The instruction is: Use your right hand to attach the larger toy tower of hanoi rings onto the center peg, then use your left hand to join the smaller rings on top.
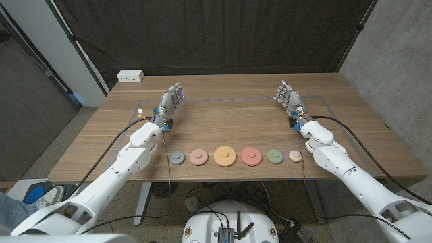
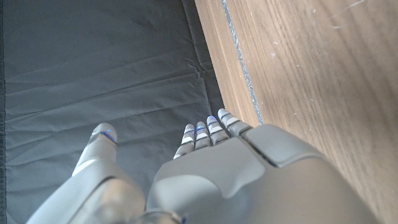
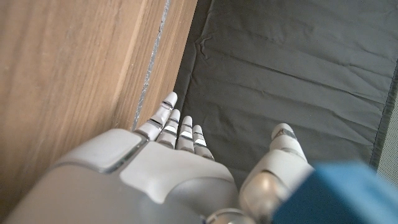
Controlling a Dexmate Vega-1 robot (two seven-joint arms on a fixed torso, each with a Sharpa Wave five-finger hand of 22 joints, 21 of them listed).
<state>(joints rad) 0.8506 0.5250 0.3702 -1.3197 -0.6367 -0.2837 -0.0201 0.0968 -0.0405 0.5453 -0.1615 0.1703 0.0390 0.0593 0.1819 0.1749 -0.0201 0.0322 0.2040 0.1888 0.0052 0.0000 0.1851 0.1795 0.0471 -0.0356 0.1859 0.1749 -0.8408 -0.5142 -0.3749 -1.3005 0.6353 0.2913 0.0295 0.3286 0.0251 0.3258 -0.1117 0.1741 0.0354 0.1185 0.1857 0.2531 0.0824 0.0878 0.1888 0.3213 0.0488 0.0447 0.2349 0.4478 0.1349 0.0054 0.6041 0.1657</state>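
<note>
Rings (image 1: 235, 156) in a row on wooden table (image 1: 229, 121), dark curtain (image 1: 202, 34) behind, both hands empty, fingers spread

Even, soft overhead light; the wooden surface (image 1: 236, 128) shows mild sheen and faint shadows. Head view bends at its edges; wrist views blur up close.
</note>
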